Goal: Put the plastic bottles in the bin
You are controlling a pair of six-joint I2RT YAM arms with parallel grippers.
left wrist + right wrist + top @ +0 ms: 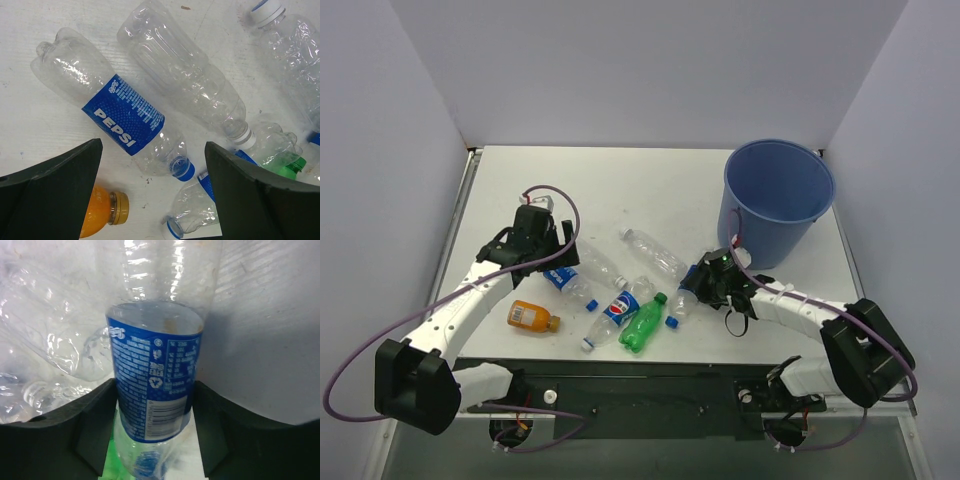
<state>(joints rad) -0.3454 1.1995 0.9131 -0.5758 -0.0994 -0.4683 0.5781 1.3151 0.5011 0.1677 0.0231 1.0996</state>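
orange bottle [100, 212]: half hidden | green bottle [287, 169]: mostly hidden

The left end effector [152, 147] is spread wide, and the gap below it is filled by a Pepsi bottle [120, 117] and a clear bottle [185, 75]. An orange bottle [100, 212] peeks from under one finger. The right end effector [155, 390] is packed tight around a labelled bottle [155, 375]. Other bottles [655, 255] crowd its left, and the bin [775, 200] rises near it, beyond and to the right. Bare bench [620, 180] lies beyond both.

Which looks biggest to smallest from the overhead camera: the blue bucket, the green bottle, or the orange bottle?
1. blue bucket, by far
2. green bottle
3. orange bottle, a little shorter than the green one
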